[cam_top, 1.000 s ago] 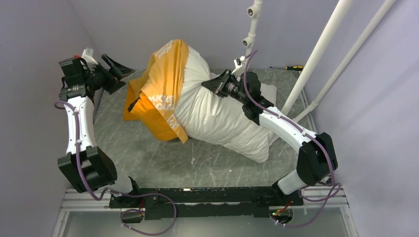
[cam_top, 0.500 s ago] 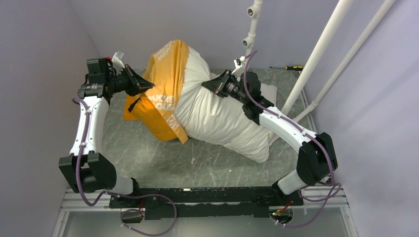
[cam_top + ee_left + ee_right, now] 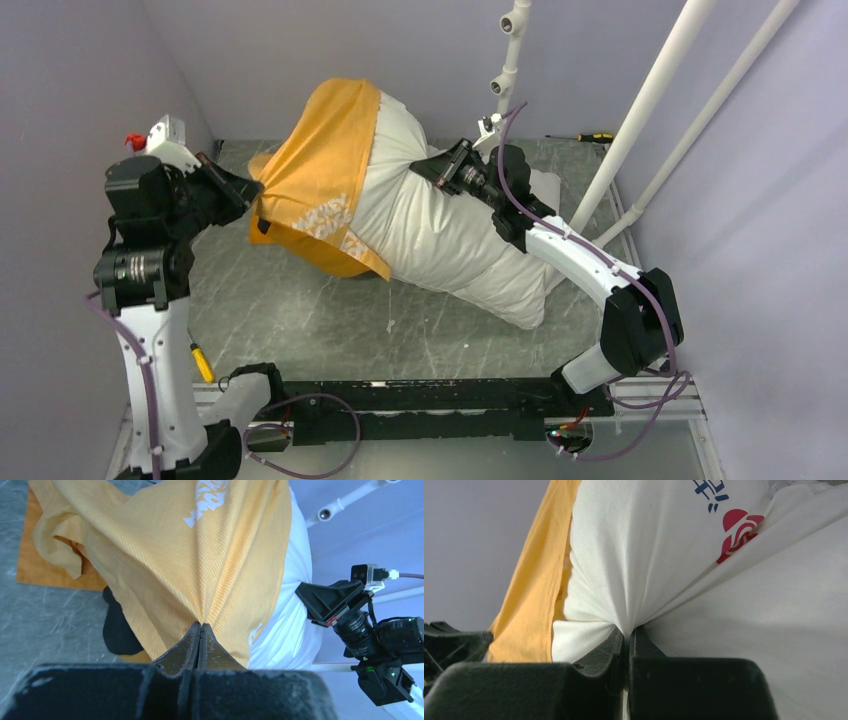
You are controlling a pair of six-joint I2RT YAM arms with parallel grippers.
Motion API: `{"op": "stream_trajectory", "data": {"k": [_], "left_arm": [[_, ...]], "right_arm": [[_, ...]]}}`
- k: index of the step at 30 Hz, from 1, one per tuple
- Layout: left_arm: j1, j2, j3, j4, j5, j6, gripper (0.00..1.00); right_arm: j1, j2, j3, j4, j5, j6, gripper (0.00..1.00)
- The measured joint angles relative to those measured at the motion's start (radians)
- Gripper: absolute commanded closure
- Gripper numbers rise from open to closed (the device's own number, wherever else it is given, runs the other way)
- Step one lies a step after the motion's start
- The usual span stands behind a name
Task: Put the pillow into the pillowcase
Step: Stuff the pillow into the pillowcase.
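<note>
Pillow: big white pillow [image 3: 455, 245], lies slanted across the table [image 3: 300, 310]. Its far end is lifted up and its near end rests on the table, on the right arm's side.
Pillowcase: orange-yellow pillowcase [image 3: 320, 170], drawn over the lifted far end only, approx. a third of the pillow. The rim crosses the white cloth at a slant; the loose part hangs down at the left.
Left claw: the left claw [image 3: 200, 626] is clenched on a fold of the pillowcase. Pleats fan out from the tips, so the cloth is under pull.
Right claw: the right claw [image 3: 626, 630] is clenched on a pinch of the pillow's cloth, near the case rim, not far from the red logo [image 3: 739, 530].
Why so: I think the right arm keeps the pillow raised & steady, so the case has room to slide down it.
Stage: about the middle, in my opinion; most of the pillow is outside.
Next: prob. pull the case towards the near end, w/ the pillow held against it.
Risk: thin cloth may slip from the tips, or the rim may bunch.
Also there: screwdriver [image 3: 597, 136] at the far edge, white pipes [image 3: 640, 110] at the right.
</note>
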Motion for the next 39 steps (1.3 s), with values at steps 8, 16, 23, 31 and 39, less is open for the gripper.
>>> {"op": "stream_trajectory", "data": {"k": [8,16,23,31,39], "left_arm": [[0.000,-0.111,-0.093,-0.106,-0.023,0.016,1.00],[0.000,-0.262,-0.195,-0.212,-0.041,-0.004,1.00],[0.000,-0.332,-0.229,-0.317,-0.086,0.018,0.42],[0.000,-0.164,-0.048,-0.340,-0.082,0.063,0.26],[-0.011,0.176,0.211,-0.172,0.037,0.132,0.26]], "right_arm": [[-0.003,0.000,0.000,0.009,0.001,0.030,1.00],[-0.003,0.022,0.000,0.033,-0.011,0.063,1.00],[-0.003,0.034,0.006,0.037,-0.023,0.069,1.00],[-0.012,0.041,0.006,0.053,-0.016,0.073,1.00],[-0.013,0.045,-0.001,0.072,-0.026,0.082,1.00]]}}
